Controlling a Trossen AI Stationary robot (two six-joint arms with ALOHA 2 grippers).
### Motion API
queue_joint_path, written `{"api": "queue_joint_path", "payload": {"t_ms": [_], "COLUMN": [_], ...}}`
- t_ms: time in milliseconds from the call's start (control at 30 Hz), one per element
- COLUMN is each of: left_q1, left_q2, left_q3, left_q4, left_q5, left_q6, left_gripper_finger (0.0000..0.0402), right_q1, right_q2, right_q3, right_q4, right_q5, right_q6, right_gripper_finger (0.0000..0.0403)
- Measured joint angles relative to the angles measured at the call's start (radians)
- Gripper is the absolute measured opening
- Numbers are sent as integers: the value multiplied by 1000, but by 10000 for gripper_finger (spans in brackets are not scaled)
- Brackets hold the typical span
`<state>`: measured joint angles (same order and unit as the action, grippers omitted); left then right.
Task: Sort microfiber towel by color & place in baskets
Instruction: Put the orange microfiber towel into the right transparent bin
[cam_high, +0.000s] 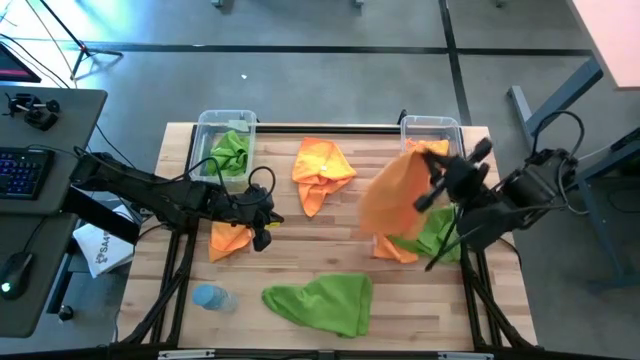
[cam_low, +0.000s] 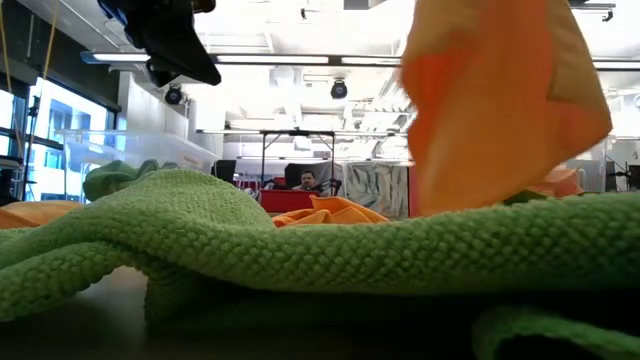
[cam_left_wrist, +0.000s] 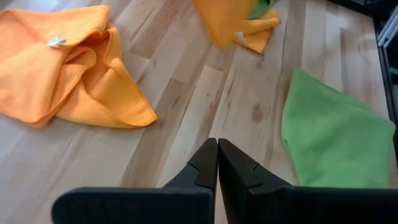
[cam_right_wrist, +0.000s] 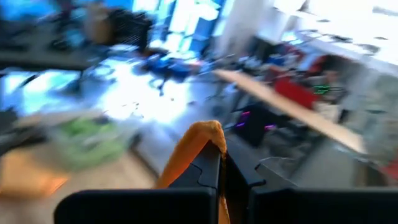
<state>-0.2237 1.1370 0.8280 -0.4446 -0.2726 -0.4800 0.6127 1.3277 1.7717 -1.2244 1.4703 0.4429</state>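
Observation:
My right gripper (cam_high: 428, 198) (cam_right_wrist: 219, 155) is raised over the table's right half, shut on an orange microfiber towel (cam_high: 393, 192) (cam_low: 500, 100). Under it lie a green towel (cam_high: 437, 232) and an orange one (cam_high: 395, 250). More towels lie flat on the table: orange at the far middle (cam_high: 322, 170) (cam_left_wrist: 62, 68), orange under my left arm (cam_high: 228, 240), green near the front (cam_high: 325, 300) (cam_left_wrist: 333, 137). The left basket (cam_high: 207, 122) holds a green towel (cam_high: 232, 152); the right basket (cam_high: 432, 124) shows orange inside. My left gripper (cam_high: 266, 226) (cam_left_wrist: 217, 155) hovers shut, holding nothing. My right gripper pinches a bunched fold of the orange towel (cam_right_wrist: 200, 132) between its two fingers. The fingers come at it about level, from the table's right side. The towel hangs spread out below them (cam_low: 470, 170); its lower end is hidden behind the green towel in the low view.
A small pale blue bottle (cam_high: 210, 297) lies at the near left corner. Bare wood shows in the table's middle (cam_high: 300, 250). A desk with a keyboard (cam_high: 25, 170) stands off the left edge.

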Motion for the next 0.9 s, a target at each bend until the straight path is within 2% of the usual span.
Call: {"api": "queue_joint_path", "payload": {"t_ms": [133, 500, 900], "left_q1": [1, 17, 89], "left_q2": [0, -7, -26], "left_q3": [0, 0, -1], "left_q4": [0, -78, -116], "left_q5": [-3, -36, -16], "left_q6": [30, 66, 201], "left_gripper_finger": [0, 0, 0], "right_q1": [-63, -328, -437], "right_q2": [0, -51, -145], "right_q3": [49, 204, 284], "right_q4": [-9, -33, -29], "right_q5": [100, 101, 101], "right_q6": [-32, -139, -156], "right_gripper_finger": [0, 0, 0]}}
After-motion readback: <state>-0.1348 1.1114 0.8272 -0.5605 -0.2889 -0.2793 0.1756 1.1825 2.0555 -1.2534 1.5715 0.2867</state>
